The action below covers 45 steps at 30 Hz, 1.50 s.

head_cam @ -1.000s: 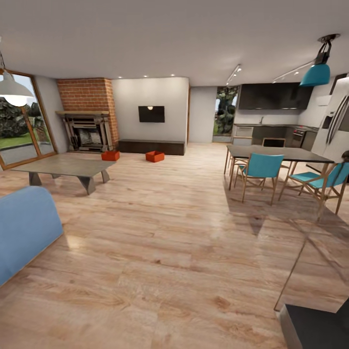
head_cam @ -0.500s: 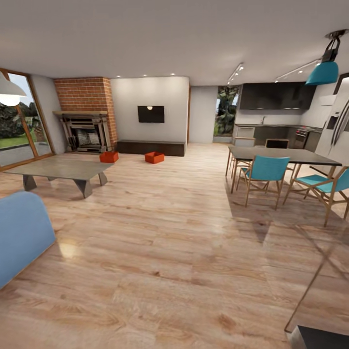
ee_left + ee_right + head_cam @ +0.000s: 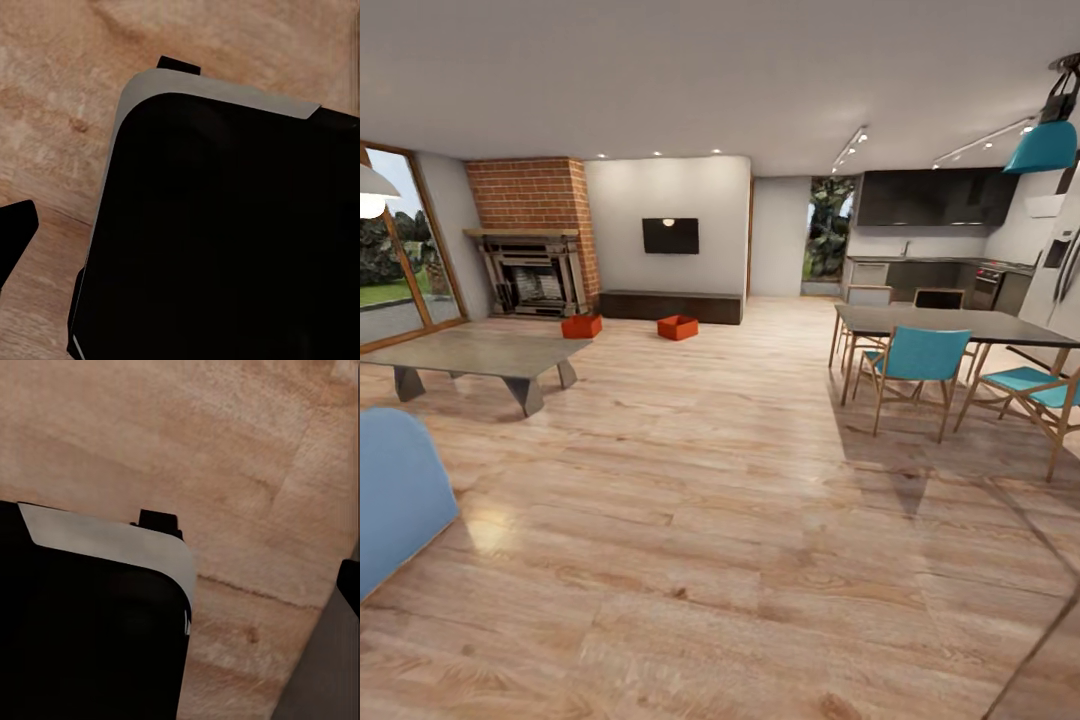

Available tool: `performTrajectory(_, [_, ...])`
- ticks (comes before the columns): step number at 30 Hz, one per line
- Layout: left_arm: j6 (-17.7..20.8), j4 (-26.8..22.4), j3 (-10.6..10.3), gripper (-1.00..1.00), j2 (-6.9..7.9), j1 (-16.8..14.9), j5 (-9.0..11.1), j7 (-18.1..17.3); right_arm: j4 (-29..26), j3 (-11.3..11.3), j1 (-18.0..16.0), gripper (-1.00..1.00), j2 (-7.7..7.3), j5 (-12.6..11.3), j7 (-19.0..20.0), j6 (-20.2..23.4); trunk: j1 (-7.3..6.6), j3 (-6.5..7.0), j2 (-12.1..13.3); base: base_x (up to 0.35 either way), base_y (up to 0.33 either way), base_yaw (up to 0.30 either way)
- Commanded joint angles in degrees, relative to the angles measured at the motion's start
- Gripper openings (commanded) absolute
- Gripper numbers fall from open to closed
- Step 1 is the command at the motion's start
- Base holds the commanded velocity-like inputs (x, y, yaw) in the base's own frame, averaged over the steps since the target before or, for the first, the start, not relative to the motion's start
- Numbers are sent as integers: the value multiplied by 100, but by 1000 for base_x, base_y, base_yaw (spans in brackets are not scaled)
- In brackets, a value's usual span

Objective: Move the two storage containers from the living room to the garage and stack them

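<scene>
Presently catalogued: living room, robot in transit.

Item 1, left bin (image 3: 581,326): orange-red, open-topped, on the wood floor (image 3: 700,480) before the fireplace (image 3: 532,276), just off the far corner of the low table (image 3: 470,352).

Item 2, right bin (image 3: 677,327): same make, on the floor just before the dark bench (image 3: 670,305) under the TV (image 3: 670,235). The two stand apart, side by side.

Pincers: both wrist cameras look down on the robot's dark base (image 3: 225,240) and planks; whether either pincer is wide or closed cannot be told. Neither carries a bin, as both bins sit on the floor.

Bearing: both bins lie far ahead and somewhat toward the left arm's side, well out of reach. Long axes too small to judge. Nearer arm, by judgement: left.

Markings: no legible brands, labels or writing.
</scene>
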Motion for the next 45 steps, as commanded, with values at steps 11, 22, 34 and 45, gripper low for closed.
performTrajectory(11, [-4,-7,11,100,-1,2,23,4,17,25,-7,100,-8,59,-34,-15,3,-5,-2,322,0,0])
performTrajectory(22, [18,-1,-1,100,-2,2,6,-13,17,25,-7,100,-8,56,-33,-15,3,-5,-2,322,0,0])
performTrajectory(34, [10,2,-31,100,-5,2,-8,-31,17,25,-7,100,-8,57,-38,-14,3,-5,-2,322,0,0])
performTrajectory(45, [-22,2,-3,100,-1,2,4,-24,17,25,-7,100,-8,56,-33,-13,3,-5,-2,322,0,0])
